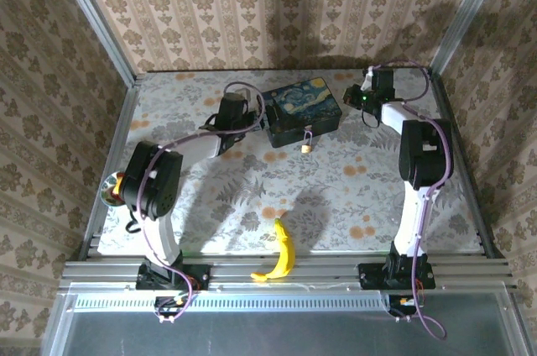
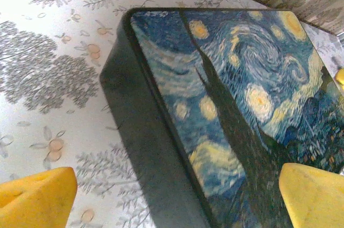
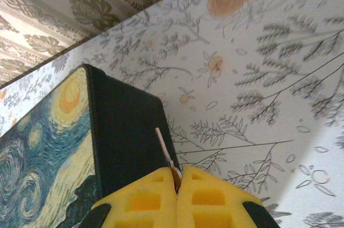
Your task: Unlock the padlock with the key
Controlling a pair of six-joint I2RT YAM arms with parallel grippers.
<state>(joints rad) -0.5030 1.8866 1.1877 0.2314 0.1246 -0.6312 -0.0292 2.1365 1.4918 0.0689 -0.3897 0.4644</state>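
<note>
The tiny brass padlock (image 1: 307, 147) hangs at the near side of the painted box (image 1: 302, 110), on the box's front clasp. My right gripper (image 3: 177, 180) is shut on the thin silvery key (image 3: 163, 144), whose blade sticks out past the yellow pads toward the box's dark end wall (image 3: 126, 131). In the top view that right gripper (image 1: 356, 97) sits just off the box's right end. My left gripper (image 2: 177, 204) is open, its yellow fingers (image 2: 37, 200) standing wide apart on either side of the box's edge (image 2: 156, 147); from above, the left gripper (image 1: 252, 118) is at the box's left end.
A banana (image 1: 282, 252) lies near the front edge between the two arm bases. A small round object (image 1: 109, 190) sits at the table's left rim. Patterned walls and metal rails close in the table (image 1: 352, 196), which has open floral surface in front of the box.
</note>
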